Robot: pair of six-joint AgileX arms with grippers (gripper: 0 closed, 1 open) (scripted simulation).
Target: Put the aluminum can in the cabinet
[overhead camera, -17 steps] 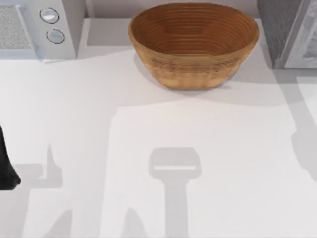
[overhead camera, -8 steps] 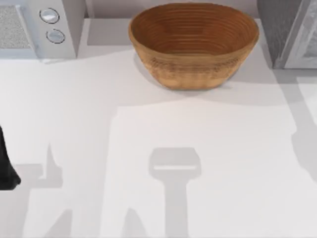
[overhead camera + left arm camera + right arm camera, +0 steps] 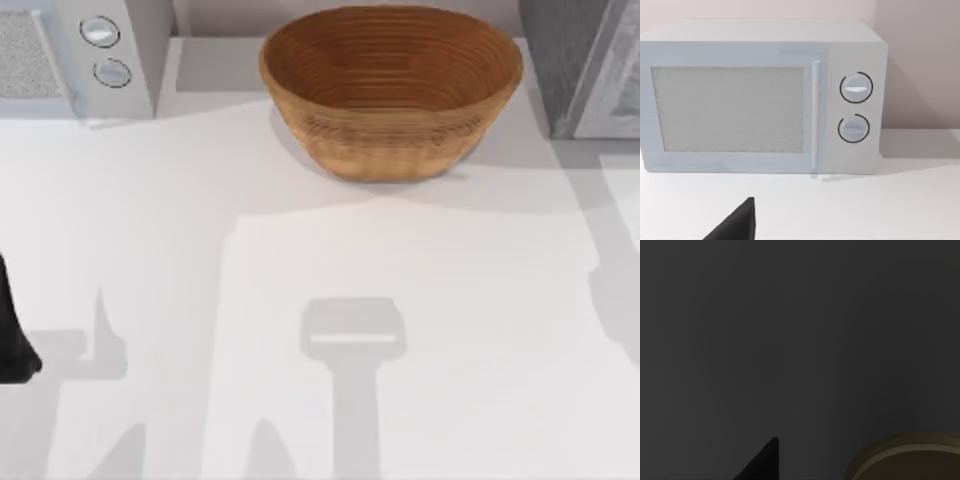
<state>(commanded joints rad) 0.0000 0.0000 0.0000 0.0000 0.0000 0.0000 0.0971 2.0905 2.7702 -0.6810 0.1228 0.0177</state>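
Meanwhile, right wrist view — dark, aluminum can (image 3: 910,460) top close; grip state unclear.

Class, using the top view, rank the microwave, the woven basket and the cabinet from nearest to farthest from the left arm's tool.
Measured from the left tool at the table's left edge:
1. microwave, back left corner, nearest.
2. woven basket, back centre.
3. cabinet, back right corner, farthest.
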